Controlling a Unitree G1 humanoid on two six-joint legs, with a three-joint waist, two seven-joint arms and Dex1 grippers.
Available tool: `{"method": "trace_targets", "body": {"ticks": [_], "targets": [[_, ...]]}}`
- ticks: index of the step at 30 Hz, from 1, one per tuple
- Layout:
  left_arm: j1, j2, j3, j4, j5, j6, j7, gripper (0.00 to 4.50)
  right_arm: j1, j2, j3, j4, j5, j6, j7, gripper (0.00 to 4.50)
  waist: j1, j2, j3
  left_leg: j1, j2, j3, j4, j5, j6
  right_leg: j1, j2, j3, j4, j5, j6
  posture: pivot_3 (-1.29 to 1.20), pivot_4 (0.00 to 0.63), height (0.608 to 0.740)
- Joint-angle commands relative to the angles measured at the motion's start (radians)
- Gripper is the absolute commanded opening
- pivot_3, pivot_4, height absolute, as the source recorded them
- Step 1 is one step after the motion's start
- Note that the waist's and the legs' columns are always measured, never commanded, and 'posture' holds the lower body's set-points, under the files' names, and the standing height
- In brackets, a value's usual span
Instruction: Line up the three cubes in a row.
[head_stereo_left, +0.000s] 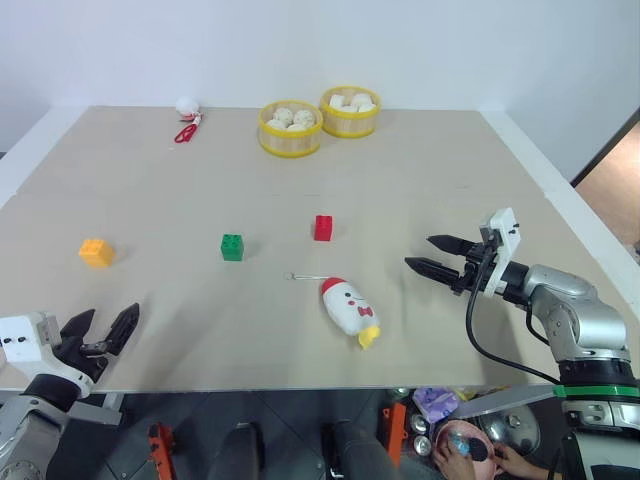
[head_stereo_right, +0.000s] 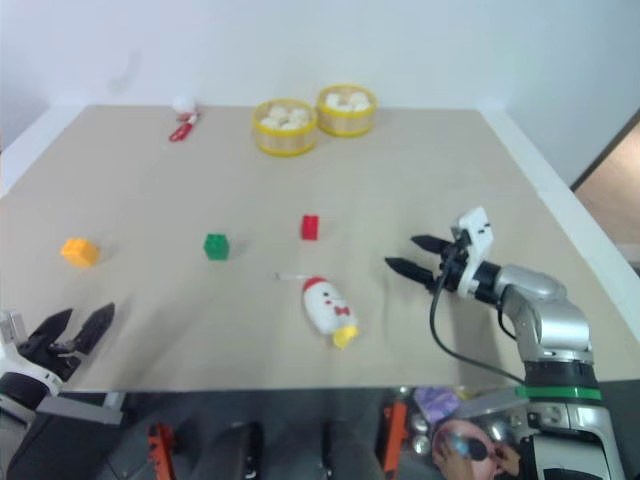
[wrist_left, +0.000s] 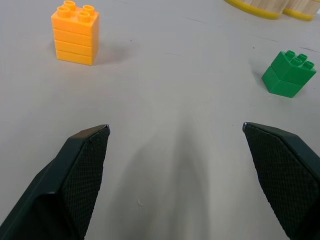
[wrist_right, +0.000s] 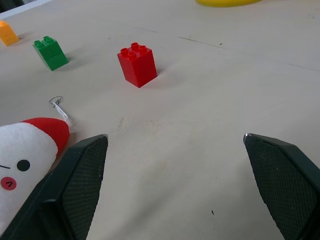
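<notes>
Cubes sit scattered across the middle of the beige table (head_stereo_left: 420, 180), well apart and not in a row. Nearest, at the table's front left corner, the left gripper (head_stereo_left: 104, 333) hangs with its fingers spread wide, holding nothing. On the right, the right gripper (head_stereo_left: 436, 256) hovers over the table, fingers likewise spread and empty, pointing left past the far side of the chicken toy (head_stereo_left: 349, 308), which lies on its side near the front centre. Farther in, the orange cube (head_stereo_left: 96, 252) stands at the left, the green cube (head_stereo_left: 232, 247) right of it toward the middle, and the red cube (head_stereo_left: 323, 228) right of the green one and slightly farther back. Two steamer baskets (head_stereo_left: 290, 128) holding white buns stand touching near the far edge, with a small white-and-red item (head_stereo_left: 187, 120) to their left.
</notes>
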Motion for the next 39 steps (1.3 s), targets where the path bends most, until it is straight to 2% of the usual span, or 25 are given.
{"method": "trace_targets", "body": {"ticks": [1,9,12,17,20,28,33,39], "targets": [[-0.005,0.011,-0.013,-0.003,0.020,-0.045,-0.022,4.40,0.002,-0.016,-0.014,-0.048,-0.004,-0.006,-0.011,4.50,0.000,0.000,0.000,0.000,0.000,0.000,0.000,0.000,0.000,0.000,0.000,0.000,0.000,0.000,0.000,0.00,0.150,0.740],[-0.025,0.048,-0.063,0.035,0.069,-0.109,-0.109,4.40,0.014,-0.013,-0.017,-0.074,-0.001,0.001,-0.023,4.50,0.002,0.000,0.000,0.000,0.000,0.000,0.000,0.000,0.000,0.000,0.000,0.000,0.000,0.000,0.000,0.00,0.150,0.740],[-0.061,0.096,-0.095,0.019,0.063,-0.111,-0.173,4.40,0.010,-0.026,-0.014,-0.117,0.015,0.022,-0.003,4.50,0.002,0.000,0.000,0.000,0.000,0.000,0.000,0.000,0.000,0.000,0.000,0.000,0.000,0.000,0.000,0.00,0.150,0.740],[-0.197,0.227,-0.269,-0.030,0.093,-0.088,-0.318,4.40,0.019,-0.068,0.062,-0.276,0.047,0.064,0.114,4.50,0.007,0.001,0.000,0.000,0.000,0.000,0.000,0.000,0.000,0.000,0.000,0.000,0.001,0.000,0.000,0.00,0.150,0.740],[-0.297,0.259,-0.382,-0.002,0.138,-0.084,-0.356,4.40,0.020,-0.076,0.102,-0.333,0.066,0.090,0.155,4.50,0.007,0.001,0.000,0.001,0.000,0.000,0.001,0.000,0.000,0.001,0.000,0.000,0.000,0.000,0.000,0.00,0.150,0.740],[-0.511,0.223,-0.606,0.069,0.200,-0.104,-0.454,4.40,0.027,-0.056,0.230,-0.386,0.021,0.059,0.194,4.50,0.006,0.001,0.000,0.000,0.001,-0.001,0.000,0.000,0.000,0.001,0.003,0.001,0.001,0.000,0.001,0.00,0.150,0.740],[-0.577,0.186,-0.656,0.099,0.219,-0.112,-0.473,4.40,0.025,-0.026,0.269,-0.344,-0.009,0.036,0.186,4.50,0.005,0.001,0.000,0.000,0.001,0.000,0.001,0.000,0.000,0.001,0.004,0.001,0.001,0.001,0.002,0.00,0.150,0.740],[-0.574,0.157,-0.653,0.099,0.236,-0.117,-0.456,4.40,0.008,0.042,0.333,-0.238,-0.080,-0.013,0.161,4.50,0.004,0.000,0.000,0.001,0.001,0.000,0.002,0.000,0.000,0.002,0.004,0.001,0.001,0.001,0.002,0.00,0.150,0.740]]}}
